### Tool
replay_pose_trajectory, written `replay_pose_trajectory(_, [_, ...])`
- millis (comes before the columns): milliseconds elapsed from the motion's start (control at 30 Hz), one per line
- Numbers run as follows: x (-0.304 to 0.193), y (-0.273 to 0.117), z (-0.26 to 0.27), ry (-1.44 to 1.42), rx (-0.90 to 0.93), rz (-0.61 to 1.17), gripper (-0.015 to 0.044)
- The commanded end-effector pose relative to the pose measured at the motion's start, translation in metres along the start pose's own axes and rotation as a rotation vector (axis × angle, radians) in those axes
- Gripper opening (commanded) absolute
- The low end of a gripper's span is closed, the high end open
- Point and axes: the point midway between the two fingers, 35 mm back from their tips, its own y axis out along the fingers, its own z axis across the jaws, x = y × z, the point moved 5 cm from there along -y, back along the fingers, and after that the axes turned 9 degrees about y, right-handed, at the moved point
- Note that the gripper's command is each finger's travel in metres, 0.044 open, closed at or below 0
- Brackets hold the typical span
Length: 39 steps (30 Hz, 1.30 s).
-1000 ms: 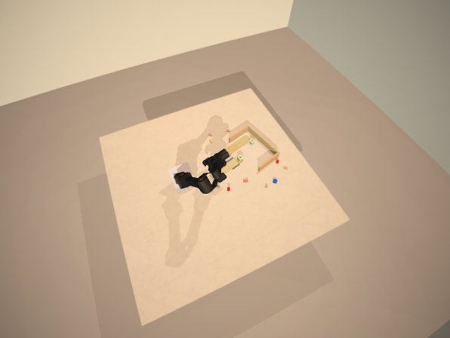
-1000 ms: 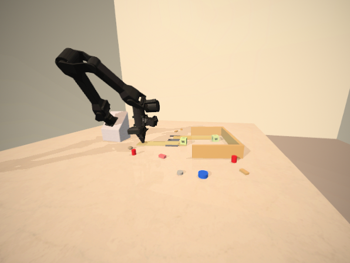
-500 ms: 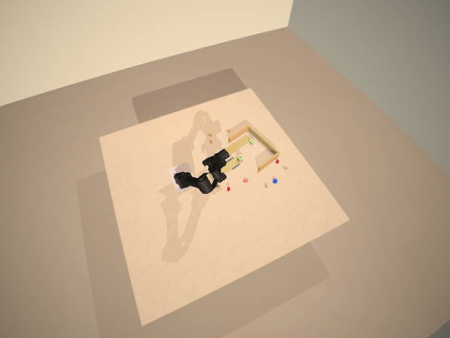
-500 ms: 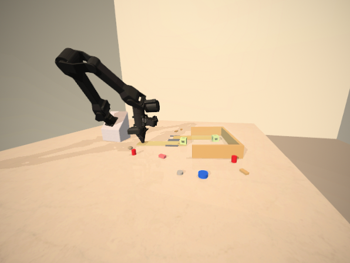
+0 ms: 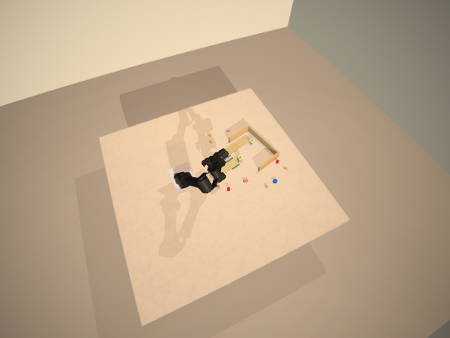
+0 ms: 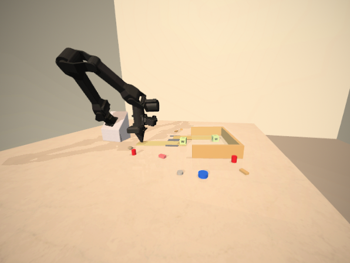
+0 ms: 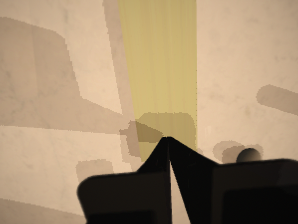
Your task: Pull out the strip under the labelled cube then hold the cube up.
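A pale green cube marked W (image 5: 240, 158) (image 6: 183, 141) sits on the far part of the near yellow strip (image 5: 230, 165) (image 6: 158, 143) (image 7: 162, 60), just outside the box opening. A second cube marked W (image 5: 252, 142) (image 6: 215, 138) stands inside the box at the far end of the other yellow strip (image 5: 241, 142) (image 6: 201, 137). My gripper (image 6: 142, 141) (image 7: 166, 141) is shut with nothing between its fingers. It points down, its tips at or just over the near strip, close to its arm-side end. The top view hides the fingertips behind the arm.
A three-walled wooden box (image 5: 264, 140) (image 6: 217, 151) opens toward the arm. Grey rails (image 6: 171, 145) flank the strips. Red cylinders (image 6: 133, 152) (image 6: 234, 159), a pink block (image 5: 245, 180) (image 6: 162, 156), a blue disc (image 5: 275, 181) (image 6: 202, 174) and small tan pieces lie around.
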Motion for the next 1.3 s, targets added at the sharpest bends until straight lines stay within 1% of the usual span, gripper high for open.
replay_pose_trajectory(0, [0.006,-0.03,0.001,0.006,0.006,0.004,0.0])
replay_pose_trajectory(67, [0.006,-0.037,0.001,0.003,0.004,0.009,0.0])
replay_pose_trajectory(200, [0.005,-0.037,0.0,0.003,0.004,0.009,0.0])
replay_pose_trajectory(367, [0.03,-0.035,0.002,0.153,0.003,0.008,0.0131])
replay_pose_trajectory(767, [0.073,-0.042,0.004,0.159,0.004,0.006,0.044])
replay_pose_trajectory(1267, [0.13,-0.051,0.008,0.161,0.005,0.003,0.044])
